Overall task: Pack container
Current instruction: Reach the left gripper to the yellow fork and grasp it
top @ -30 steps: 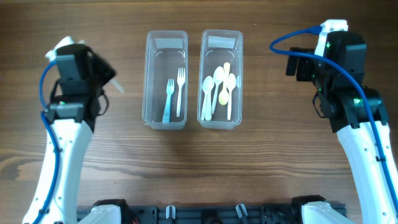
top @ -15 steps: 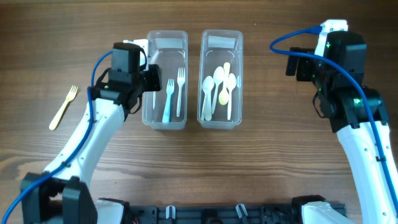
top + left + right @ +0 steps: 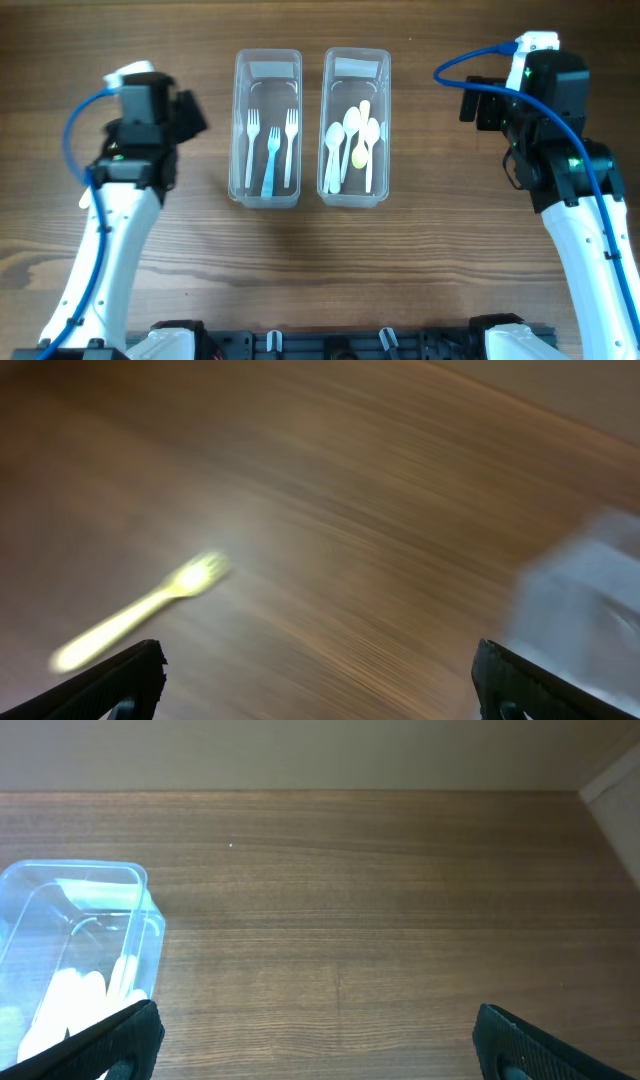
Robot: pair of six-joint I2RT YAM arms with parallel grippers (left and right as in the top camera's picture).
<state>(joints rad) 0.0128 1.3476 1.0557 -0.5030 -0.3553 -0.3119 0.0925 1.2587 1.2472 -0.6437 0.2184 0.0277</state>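
Overhead: two clear containers stand side by side at the far middle of the wooden table [image 3: 320, 270], close but not touching.
- Left container [image 3: 268, 68]: three forks [image 3: 272, 150] lying lengthwise, two white and one blue between them.
- Right container [image 3: 357, 66]: a loose heap of spoons [image 3: 350, 145], white and pale yellow.

Left gripper [image 3: 190, 112]: hovers just left of the left container, above the table. The wrist view is badly motion-blurred. Its fingertips [image 3: 130, 678] sit at the bottom corners, spread wide, with nothing between them. A yellow fork [image 3: 140, 612] lies flat on the bare wood, tines toward the containers. A pale smear at the right edge looks like a container wall; I cannot tell which.

Right gripper [image 3: 478, 105]: off to the right of the right container, well apart from it. Its fingers [image 3: 120, 1042] are spread wide and empty over bare wood.
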